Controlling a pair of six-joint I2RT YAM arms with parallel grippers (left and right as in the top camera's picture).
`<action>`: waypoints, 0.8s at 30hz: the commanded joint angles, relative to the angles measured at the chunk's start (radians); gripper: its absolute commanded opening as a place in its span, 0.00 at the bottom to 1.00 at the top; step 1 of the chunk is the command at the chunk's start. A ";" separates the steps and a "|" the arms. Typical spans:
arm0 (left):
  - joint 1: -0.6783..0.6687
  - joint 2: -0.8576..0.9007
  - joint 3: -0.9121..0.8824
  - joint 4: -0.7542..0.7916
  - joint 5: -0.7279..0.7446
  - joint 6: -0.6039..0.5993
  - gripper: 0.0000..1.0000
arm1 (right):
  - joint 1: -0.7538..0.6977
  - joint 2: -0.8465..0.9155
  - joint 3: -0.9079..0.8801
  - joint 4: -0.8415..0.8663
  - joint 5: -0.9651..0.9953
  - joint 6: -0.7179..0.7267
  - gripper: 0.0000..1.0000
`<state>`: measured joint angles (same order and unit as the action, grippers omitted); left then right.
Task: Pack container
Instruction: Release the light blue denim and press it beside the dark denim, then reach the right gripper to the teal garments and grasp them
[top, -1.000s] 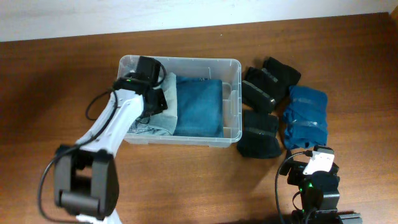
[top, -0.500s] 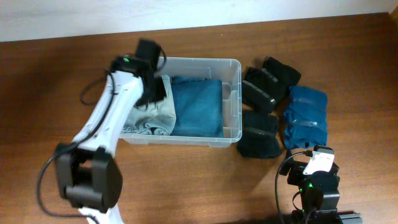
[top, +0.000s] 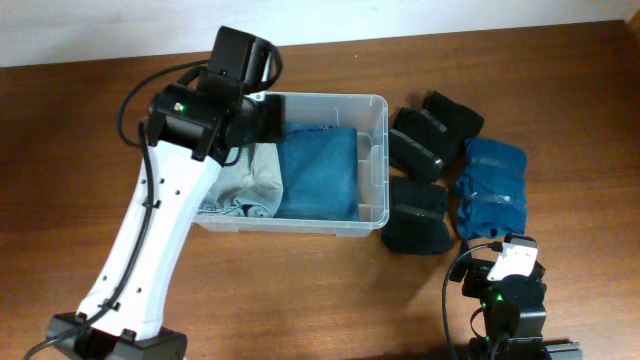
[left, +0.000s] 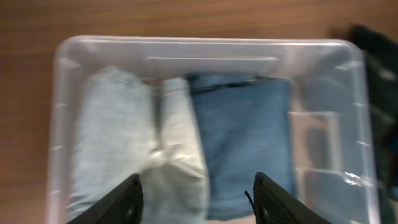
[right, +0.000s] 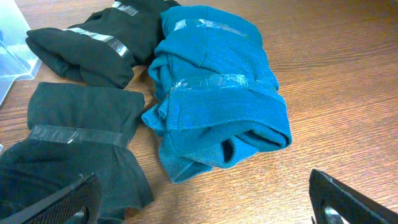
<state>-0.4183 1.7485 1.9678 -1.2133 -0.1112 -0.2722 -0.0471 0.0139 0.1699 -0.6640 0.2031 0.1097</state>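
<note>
The clear plastic container (top: 372, 110) sits mid-table and also fills the left wrist view (left: 62, 56). Inside lie a pale light-blue folded garment (top: 245, 185) on the left and a blue denim folded garment (top: 320, 170) beside it; both show in the left wrist view, pale (left: 124, 137) and denim (left: 242, 137). My left gripper (left: 198, 202) is open and empty, raised above the container's left half. My right gripper (right: 205, 205) is open and empty, low at the front right, near a teal folded garment (right: 217, 81).
Right of the container lie several black folded garments (top: 420, 215) taped with strips, and the teal garment (top: 492, 185). In the right wrist view the black garments (right: 81, 118) lie left of the teal one. Bare wooden tabletop surrounds them.
My left arm has lifted up and back out of the container, leaving the pale garment inside. The right arm has not moved.
</note>
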 joint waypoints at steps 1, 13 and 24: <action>0.055 -0.035 -0.001 -0.036 -0.153 -0.063 0.59 | -0.009 -0.010 -0.007 0.003 0.002 0.011 0.98; 0.191 -0.273 -0.002 -0.175 -0.241 -0.075 0.99 | -0.009 -0.010 -0.007 0.004 0.002 0.011 0.98; 0.193 -0.328 -0.002 -0.192 -0.252 -0.075 0.99 | -0.008 -0.010 -0.005 0.162 -0.642 0.216 0.98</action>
<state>-0.2283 1.4158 1.9644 -1.4033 -0.3462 -0.3374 -0.0490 0.0139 0.1661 -0.5659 -0.1967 0.1658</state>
